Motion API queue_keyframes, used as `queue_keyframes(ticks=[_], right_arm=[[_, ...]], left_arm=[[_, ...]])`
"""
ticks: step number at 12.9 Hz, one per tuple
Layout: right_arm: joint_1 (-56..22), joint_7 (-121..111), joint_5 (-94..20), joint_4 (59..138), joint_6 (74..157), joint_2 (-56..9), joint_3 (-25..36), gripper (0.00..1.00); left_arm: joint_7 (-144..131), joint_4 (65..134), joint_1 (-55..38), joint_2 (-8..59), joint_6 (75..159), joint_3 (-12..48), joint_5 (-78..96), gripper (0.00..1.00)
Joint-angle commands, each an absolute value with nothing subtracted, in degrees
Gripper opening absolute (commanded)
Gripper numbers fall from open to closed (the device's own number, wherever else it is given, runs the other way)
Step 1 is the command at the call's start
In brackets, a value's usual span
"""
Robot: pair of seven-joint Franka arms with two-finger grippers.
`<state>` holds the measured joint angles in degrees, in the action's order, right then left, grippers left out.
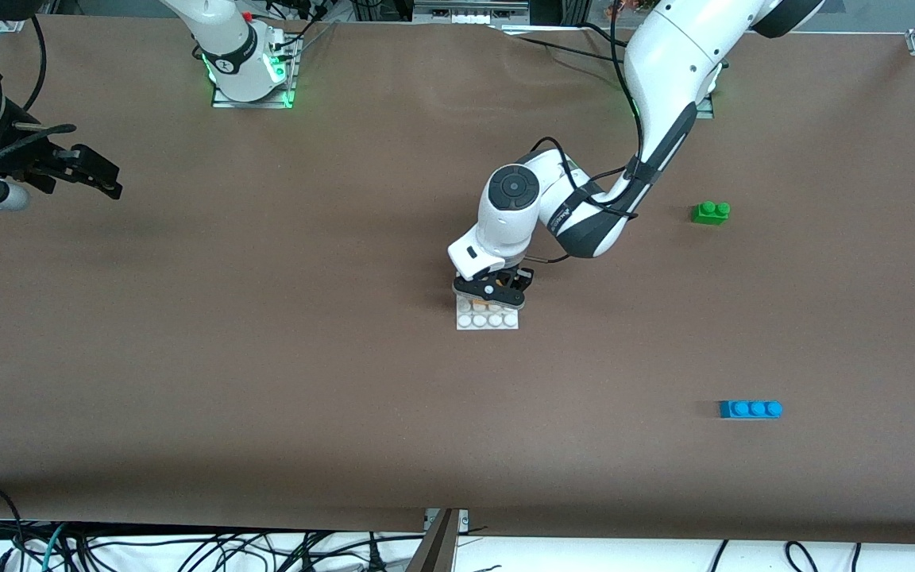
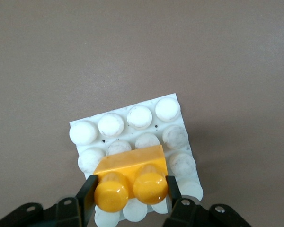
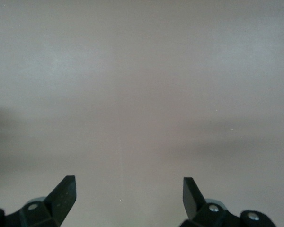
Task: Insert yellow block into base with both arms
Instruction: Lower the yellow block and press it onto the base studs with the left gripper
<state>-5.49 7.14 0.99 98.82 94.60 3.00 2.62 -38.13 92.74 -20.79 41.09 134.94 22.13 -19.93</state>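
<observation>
- Risk: studs misaligned under small orange-yellow two-stud plastic block (image 2: 130, 177), held over flat square white studded plastic base (image 2: 173, 124); possible cause, block sitting skewed between base stud rows, leading to jamming or a tilted seat.
- Risk: base sliding on brown table covering (image 1: 267, 381) under downward push; cause, no second gripper bracing it.
- Left gripper (image 1: 490, 291): fingers closed on the block's two ends, directly over the base's middle; wrist bent steeply downward, forearm reaching in from the left arm's base.
- Right gripper (image 3: 128, 191): fingers spread wide, empty, over bare table at the right arm's end; arm waiting, well apart from the base.
</observation>
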Motion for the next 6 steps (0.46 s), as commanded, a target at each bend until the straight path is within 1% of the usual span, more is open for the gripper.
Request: queue_keyframes(ticks=[1,3,4,6], right_arm=[[-5.4,6.9,0.2,98.7,94.6,3.3,2.5,1.00],[-5.4,6.9,0.2,98.7,94.6,3.3,2.5,1.00],[-5.3,6.9,0.2,98.7,94.6,3.3,2.5,1.00],[-5.4,6.9,0.2,98.7,94.6,3.3,2.5,1.00]], left_arm=[[-38.8,92.0,-21.4,42.6,134.2,22.0,-21.4,0.50],[-38.8,92.0,-21.4,42.3,133.0,22.1,-21.4,0.50],[-38.7,91.8,-21.2,42.1,130.9,22.4,-21.2,0.50],[-38.5,91.7,-21.3,42.1,130.3,22.6,-20.9,0.50]])
